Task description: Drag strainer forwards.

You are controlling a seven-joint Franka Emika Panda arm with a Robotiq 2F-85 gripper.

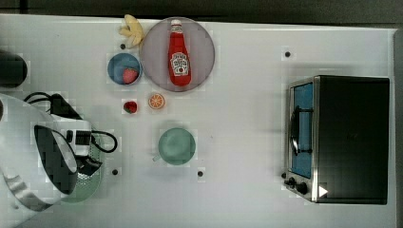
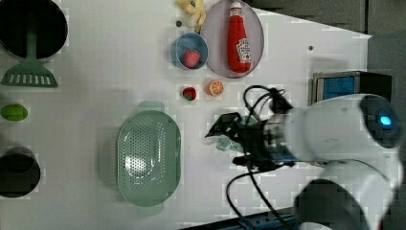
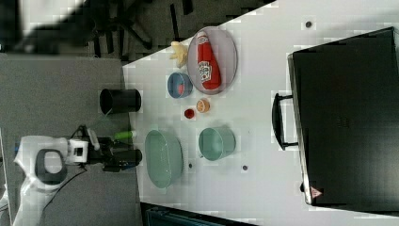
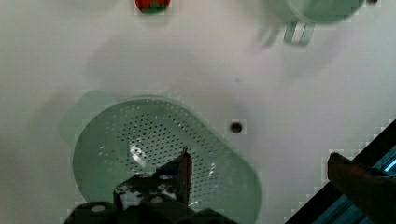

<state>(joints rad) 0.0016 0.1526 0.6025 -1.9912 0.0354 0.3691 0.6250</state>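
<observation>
1. The strainer (image 2: 148,158) is a pale mint-green oval plastic colander; its floor is dotted with many small holes, and a flat tab handle juts from each narrow end
2. In the wrist view the strainer (image 4: 159,154) lies directly under the gripper (image 4: 261,163), with 1 dark finger (image 4: 180,170) over the perforated floor and the other finger off past the rim, toward the table edge
3. The gripper (image 2: 222,132) is released, its fingers spread wide and gripping nothing; no finger touches the strainer
4. In the top view the white arm covers most of the strainer (image 1: 88,187), leaving a green crescent at the arm's lower right
5. A round green mug (image 1: 177,146) with a handle stands near the gripper, on the top view's right of it
6. A red ketchup bottle (image 1: 179,54) lies on a grey plate (image 1: 204,52), well apart from the gripper; its white label carries print too small to read
7. A black toaster oven (image 1: 351,137) sits far from the gripper and bears a small triangular warning sticker
</observation>
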